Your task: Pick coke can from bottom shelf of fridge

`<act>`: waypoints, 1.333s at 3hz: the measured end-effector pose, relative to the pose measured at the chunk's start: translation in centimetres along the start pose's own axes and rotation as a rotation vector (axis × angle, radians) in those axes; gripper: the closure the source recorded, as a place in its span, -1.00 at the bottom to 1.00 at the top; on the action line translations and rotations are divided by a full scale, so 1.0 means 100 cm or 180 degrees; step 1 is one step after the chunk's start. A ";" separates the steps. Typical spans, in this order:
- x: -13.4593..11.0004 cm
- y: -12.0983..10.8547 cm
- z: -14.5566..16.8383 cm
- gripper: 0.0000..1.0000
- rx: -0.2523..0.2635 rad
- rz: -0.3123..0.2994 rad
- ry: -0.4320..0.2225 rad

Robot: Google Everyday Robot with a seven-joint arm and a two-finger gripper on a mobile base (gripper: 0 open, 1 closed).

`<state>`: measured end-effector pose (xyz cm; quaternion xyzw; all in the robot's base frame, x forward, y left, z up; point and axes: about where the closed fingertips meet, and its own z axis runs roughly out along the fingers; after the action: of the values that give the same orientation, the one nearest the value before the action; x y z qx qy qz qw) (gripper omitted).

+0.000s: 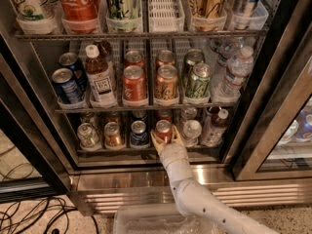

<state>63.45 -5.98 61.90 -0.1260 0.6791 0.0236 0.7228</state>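
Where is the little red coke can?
In the camera view the coke can sits on the bottom shelf, near the middle, just right of a blue can, with the gripper right at it.

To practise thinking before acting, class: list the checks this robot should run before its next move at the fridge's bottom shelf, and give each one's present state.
1. Tool is at the coke can on the bottom shelf: ok.
2. The target is the short red can, not the blue can to its left: ok.
3. Secure grip on the can: cannot tell.
4. Can standing upright: ok.
5. Fridge front is open for pulling the can out: ok.
6. Clearance from the pale container on the right: cannot tell.
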 end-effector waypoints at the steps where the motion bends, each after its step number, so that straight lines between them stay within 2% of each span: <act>1: -0.021 0.002 -0.001 1.00 -0.0090 0.0142 -0.0023; 2: -0.039 0.004 -0.003 1.00 -0.0187 0.0314 -0.0035; 3: -0.046 0.002 -0.015 1.00 -0.0297 0.0381 0.0102; 4: -0.034 -0.005 -0.047 1.00 -0.0438 0.0325 0.0461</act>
<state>58.71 -7.02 65.16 -0.1419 0.7319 0.0978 0.6593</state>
